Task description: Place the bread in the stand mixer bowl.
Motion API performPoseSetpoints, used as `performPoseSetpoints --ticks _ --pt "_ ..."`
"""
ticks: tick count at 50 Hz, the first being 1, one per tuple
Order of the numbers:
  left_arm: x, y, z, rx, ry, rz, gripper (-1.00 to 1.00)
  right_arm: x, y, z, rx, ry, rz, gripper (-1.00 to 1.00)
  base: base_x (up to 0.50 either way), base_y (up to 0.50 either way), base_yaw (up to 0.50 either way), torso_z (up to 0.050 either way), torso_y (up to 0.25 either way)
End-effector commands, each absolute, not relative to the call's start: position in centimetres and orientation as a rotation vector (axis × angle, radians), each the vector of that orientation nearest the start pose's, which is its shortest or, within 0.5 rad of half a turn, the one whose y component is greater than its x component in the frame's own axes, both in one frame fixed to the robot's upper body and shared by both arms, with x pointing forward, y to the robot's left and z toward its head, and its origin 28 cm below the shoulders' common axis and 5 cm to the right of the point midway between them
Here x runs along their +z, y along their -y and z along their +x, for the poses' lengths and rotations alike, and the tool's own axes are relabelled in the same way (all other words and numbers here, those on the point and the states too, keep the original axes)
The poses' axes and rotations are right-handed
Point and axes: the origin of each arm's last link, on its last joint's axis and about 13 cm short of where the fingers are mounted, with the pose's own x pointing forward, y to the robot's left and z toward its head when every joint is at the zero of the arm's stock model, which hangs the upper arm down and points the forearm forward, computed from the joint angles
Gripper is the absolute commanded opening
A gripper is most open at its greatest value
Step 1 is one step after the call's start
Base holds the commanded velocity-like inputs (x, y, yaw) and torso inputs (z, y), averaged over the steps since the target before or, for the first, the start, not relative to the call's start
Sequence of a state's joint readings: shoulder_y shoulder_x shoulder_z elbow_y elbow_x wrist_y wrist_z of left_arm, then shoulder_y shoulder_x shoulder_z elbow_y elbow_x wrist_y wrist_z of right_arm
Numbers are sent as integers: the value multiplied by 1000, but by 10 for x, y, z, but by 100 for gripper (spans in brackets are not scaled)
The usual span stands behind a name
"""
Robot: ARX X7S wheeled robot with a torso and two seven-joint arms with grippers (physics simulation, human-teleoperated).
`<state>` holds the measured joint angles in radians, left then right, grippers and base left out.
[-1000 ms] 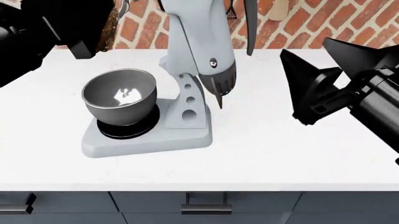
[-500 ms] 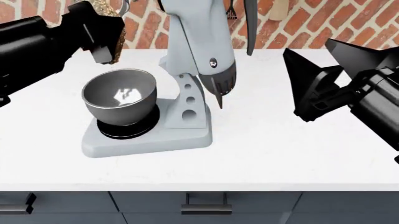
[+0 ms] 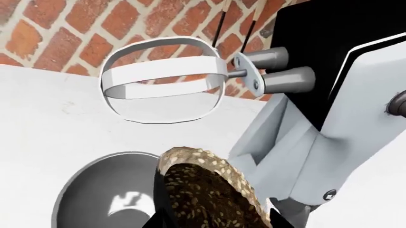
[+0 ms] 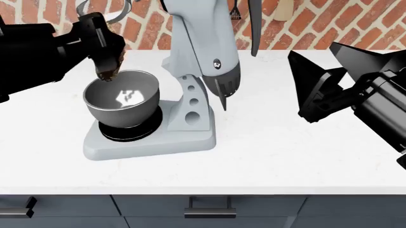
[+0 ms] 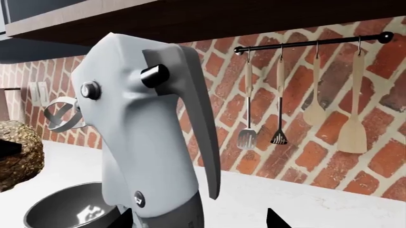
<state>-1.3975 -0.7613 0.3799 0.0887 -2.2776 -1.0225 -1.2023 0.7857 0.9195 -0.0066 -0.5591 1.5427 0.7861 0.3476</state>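
A home kitchen: red brick wall [image 5: 304, 85], utensils hung on a black rail [image 5: 311, 45], a stand mixer [image 4: 190, 71] on a white bench [image 4: 285, 152] over grey drawers [image 4: 209, 209]

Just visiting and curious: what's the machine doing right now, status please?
Left claw shut on the bread, above the stand mixer bowl rim. Right claw open, empty, off to the side. Nothing blocking the bowl.

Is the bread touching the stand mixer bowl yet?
Cannot tell. In the head view the bread, held by the left gripper, overlaps the stand mixer bowl rim; the right wrist view hints at a gap but not plainly.
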Motion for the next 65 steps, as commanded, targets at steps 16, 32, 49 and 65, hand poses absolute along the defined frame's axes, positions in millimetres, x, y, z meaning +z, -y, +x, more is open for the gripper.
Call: performPoseSetpoints --ticks 16,32,49,65 --pt "358 -259 247 -146 -402 -249 -100 287 179 215 455 163 85 100 0 0 0 0 0" --pt "350 -255 266 -149 -419 -235 -100 283 179 216 451 161 89 100 0 0 0 0 1" --pt "324 -246 294 -159 -480 -211 -100 285 182 213 449 175 102 100 0 0 0 0 0" --pt "313 -246 303 -151 -501 -217 -100 281 184 213 447 172 108 100 0 0 0 1 1"
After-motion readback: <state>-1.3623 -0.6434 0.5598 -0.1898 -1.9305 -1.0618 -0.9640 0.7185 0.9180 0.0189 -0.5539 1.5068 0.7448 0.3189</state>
